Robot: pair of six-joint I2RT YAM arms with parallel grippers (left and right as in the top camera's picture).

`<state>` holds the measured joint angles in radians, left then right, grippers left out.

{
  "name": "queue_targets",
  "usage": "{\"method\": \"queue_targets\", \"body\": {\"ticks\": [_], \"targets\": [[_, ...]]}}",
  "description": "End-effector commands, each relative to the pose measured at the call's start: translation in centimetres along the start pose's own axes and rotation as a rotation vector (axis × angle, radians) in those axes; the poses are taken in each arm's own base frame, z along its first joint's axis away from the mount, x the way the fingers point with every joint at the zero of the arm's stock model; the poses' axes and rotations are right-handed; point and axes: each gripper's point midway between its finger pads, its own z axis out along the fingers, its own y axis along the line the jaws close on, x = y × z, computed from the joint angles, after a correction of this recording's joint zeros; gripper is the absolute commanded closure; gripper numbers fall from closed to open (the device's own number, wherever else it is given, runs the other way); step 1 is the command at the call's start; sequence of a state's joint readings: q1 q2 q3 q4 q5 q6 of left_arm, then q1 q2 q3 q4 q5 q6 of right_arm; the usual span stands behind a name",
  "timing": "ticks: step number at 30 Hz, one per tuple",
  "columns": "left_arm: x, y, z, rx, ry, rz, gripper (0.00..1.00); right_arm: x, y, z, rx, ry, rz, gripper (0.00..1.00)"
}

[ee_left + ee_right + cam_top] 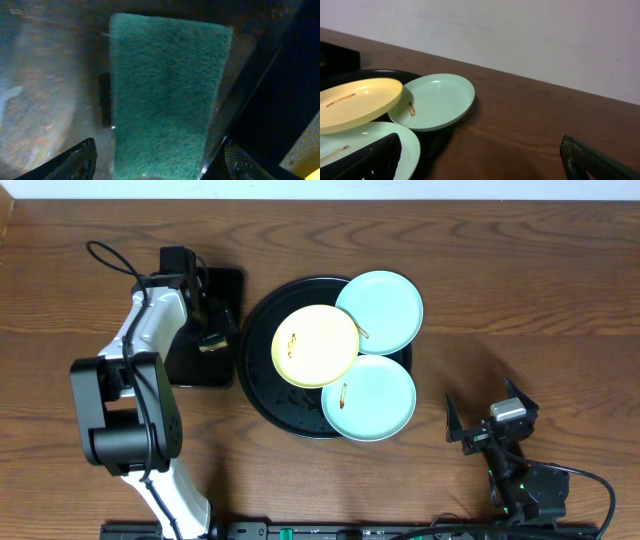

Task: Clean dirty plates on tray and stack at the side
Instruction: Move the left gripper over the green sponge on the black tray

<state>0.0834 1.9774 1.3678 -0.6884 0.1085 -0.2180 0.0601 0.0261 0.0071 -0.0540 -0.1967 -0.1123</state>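
Observation:
The round black tray holds three plates. The pale yellow plate lies on top, overlapping a mint-green plate at the back right and another mint-green plate at the front right. All three carry orange-brown specks. My left gripper is over the small rectangular tray, open, with its fingers on either side of a green sponge. My right gripper is open and empty above bare table, right of the tray. The right wrist view shows the yellow plate and both mint plates.
The small rectangular black tray stands left of the round tray, under my left arm. Brown wooden table lies right of the plates. A pale wall stands behind the table.

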Motion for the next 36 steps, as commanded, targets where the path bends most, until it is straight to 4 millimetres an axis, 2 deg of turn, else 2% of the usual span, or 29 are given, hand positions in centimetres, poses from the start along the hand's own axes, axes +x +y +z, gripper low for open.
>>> {"method": "queue_targets", "body": {"ticks": [1, 3, 7, 13, 26, 30, 33, 36], "targets": [[-0.4, -0.8, 0.0, 0.04, -0.004, 0.062, 0.2, 0.2, -0.3, 0.0, 0.013, 0.006, 0.016, 0.01], [-0.4, -0.8, 0.0, 0.039, -0.002, 0.062, 0.26, 0.2, -0.3, 0.0, 0.013, 0.005, 0.016, 0.01], [0.2, -0.4, 0.7, 0.026, 0.004, 0.061, 0.27, 0.2, -0.3, 0.0, 0.013, 0.005, 0.016, 0.01], [-0.1, 2.2, 1.2, -0.117, -0.032, 0.06, 0.33, 0.2, -0.3, 0.0, 0.013, 0.005, 0.016, 0.01], [-0.1, 2.2, 1.4, -0.118, -0.026, 0.094, 0.34, 0.2, -0.3, 0.0, 0.013, 0.005, 0.016, 0.01], [0.5, 2.4, 1.9, -0.123, -0.007, 0.094, 0.34, 0.2, -0.3, 0.0, 0.013, 0.005, 0.016, 0.01], [0.8, 2.6, 2.5, -0.125, 0.005, 0.094, 0.38, 0.2, -0.3, 0.0, 0.013, 0.005, 0.016, 0.01], [0.8, 2.6, 2.6, -0.125, 0.002, 0.094, 0.5, 0.2, -0.3, 0.0, 0.013, 0.005, 0.016, 0.01]]}}
